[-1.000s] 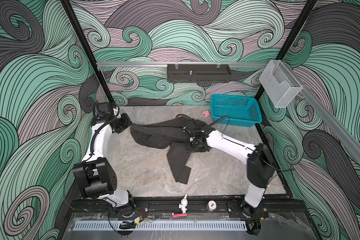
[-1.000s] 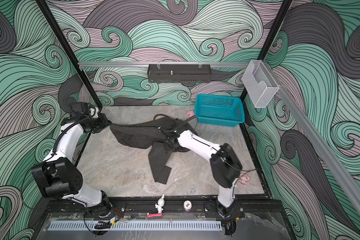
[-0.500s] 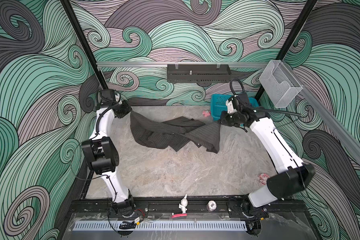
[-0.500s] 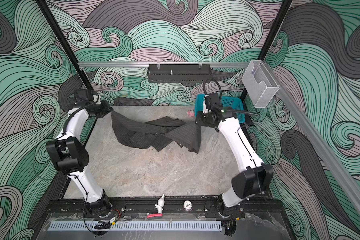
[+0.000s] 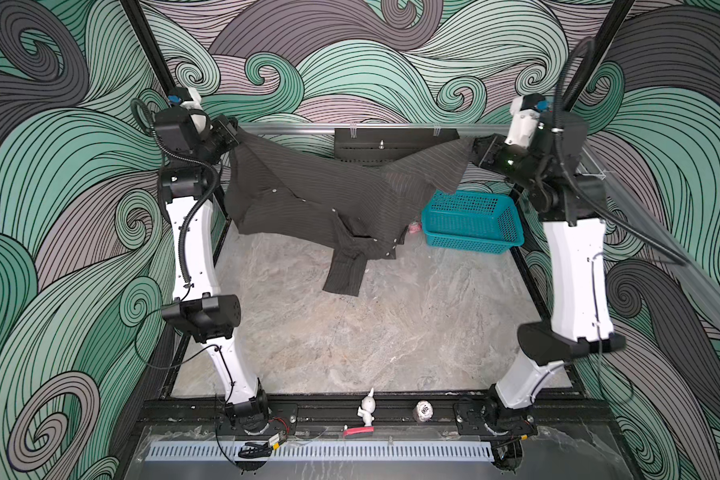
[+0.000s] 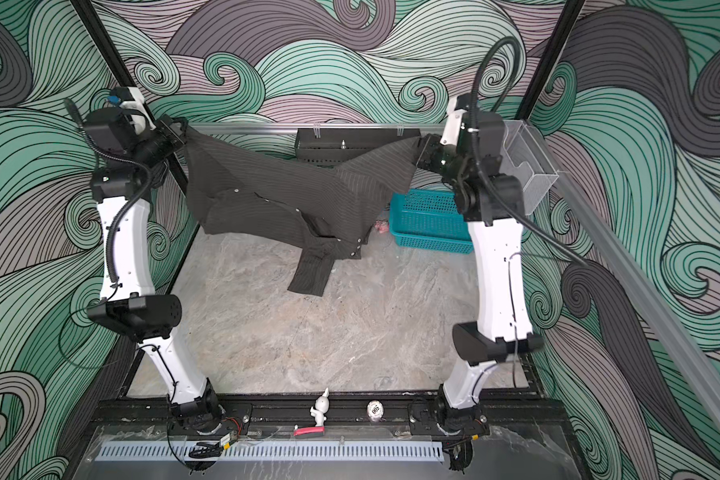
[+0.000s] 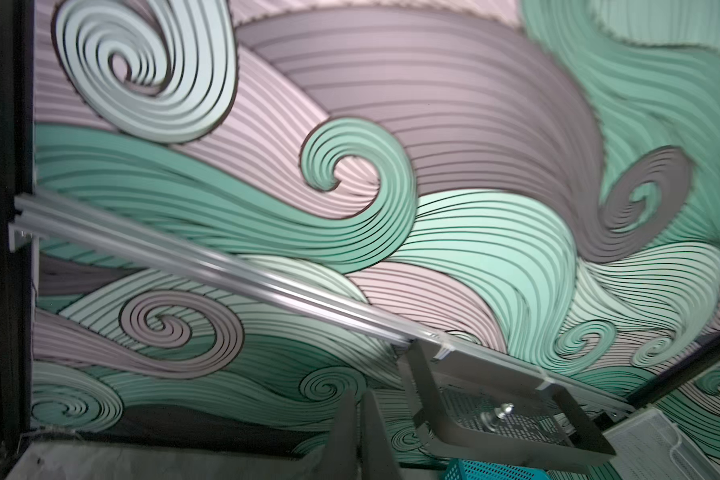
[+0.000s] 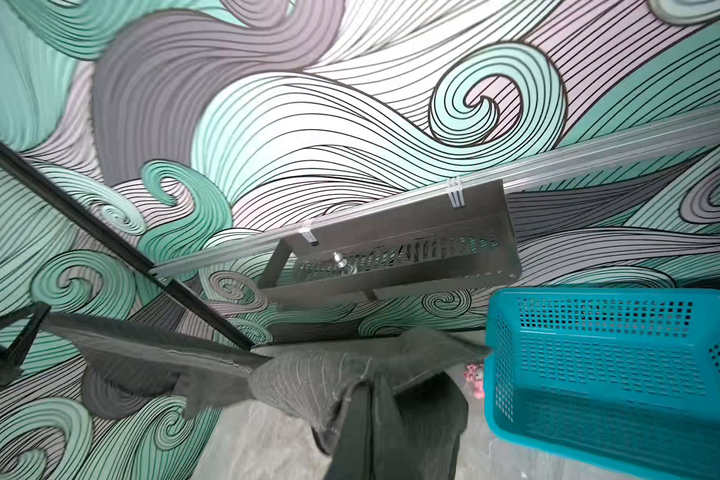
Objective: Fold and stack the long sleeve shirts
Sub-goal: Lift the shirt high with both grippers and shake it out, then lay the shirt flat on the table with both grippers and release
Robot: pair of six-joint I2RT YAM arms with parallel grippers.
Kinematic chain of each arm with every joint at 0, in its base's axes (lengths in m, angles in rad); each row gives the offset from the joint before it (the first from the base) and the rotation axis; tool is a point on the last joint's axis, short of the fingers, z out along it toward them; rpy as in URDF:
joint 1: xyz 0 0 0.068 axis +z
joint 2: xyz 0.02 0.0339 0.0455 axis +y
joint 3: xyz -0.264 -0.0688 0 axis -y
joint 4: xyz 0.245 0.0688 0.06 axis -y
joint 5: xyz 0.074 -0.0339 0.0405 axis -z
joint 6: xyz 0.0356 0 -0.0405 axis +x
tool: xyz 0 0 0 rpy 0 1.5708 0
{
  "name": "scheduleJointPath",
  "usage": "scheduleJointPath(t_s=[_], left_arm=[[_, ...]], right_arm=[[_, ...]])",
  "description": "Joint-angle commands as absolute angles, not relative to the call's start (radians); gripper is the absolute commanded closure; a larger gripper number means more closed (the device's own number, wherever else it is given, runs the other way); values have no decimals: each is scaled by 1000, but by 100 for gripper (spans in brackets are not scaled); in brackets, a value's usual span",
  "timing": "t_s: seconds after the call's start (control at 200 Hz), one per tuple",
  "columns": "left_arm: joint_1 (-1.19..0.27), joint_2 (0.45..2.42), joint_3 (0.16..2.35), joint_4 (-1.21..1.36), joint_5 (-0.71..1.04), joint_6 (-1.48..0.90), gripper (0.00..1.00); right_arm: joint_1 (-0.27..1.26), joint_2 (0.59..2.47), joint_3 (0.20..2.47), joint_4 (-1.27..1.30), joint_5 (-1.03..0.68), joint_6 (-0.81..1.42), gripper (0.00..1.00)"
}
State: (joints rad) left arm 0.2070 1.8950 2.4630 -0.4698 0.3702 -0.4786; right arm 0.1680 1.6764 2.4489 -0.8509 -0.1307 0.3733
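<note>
The left gripper (image 5: 230,135) is raised high at the far left. Its jaws are closed on one edge of the dark pinstriped shirt (image 5: 308,191), and the cloth runs straight out from the tips. In the left wrist view the fingers (image 7: 348,436) are a blurred grey pair close together. The pinched cloth cannot be made out there, so the grip is read from both top views.

The right gripper (image 5: 476,149) is raised at the far right, at about the same height. Its jaws are clamped on the opposite edge of the shirt. In the right wrist view the fabric (image 8: 300,382) bunches over the dark fingers (image 8: 356,432) and drapes below them.

The shirt hangs between the two grippers in a sagging span across the far side, in front of the black bracket (image 5: 395,145) on the back rail. Its button front faces the camera, with small pale buttons along the placket. The body droops lowest right of centre, and one sleeve (image 5: 346,270) dangles toward the marble table (image 5: 371,340). Whether its end touches the surface cannot be told.

The teal basket (image 5: 470,222) stands on the table at the far right, below the right gripper. The shirt's right flap overlaps the basket's far left corner in both top views (image 6: 429,224). A small pink object (image 5: 414,227) lies just left of the basket.
</note>
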Motion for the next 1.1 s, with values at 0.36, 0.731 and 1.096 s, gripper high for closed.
scheduleJointPath(t_s=[0.36,0.731,1.096], left_arm=[[200,1430,1276,-524,363,-485,100],[198,1138,999,-860,199,-450,100],[198,1054,855,-908,202,-512,57]], right_arm=[[206,1183,1378,-999,-73,474,100],[216,924,1037,-1266,-27,531,100],[264,840,894,-1315,-34,553,73]])
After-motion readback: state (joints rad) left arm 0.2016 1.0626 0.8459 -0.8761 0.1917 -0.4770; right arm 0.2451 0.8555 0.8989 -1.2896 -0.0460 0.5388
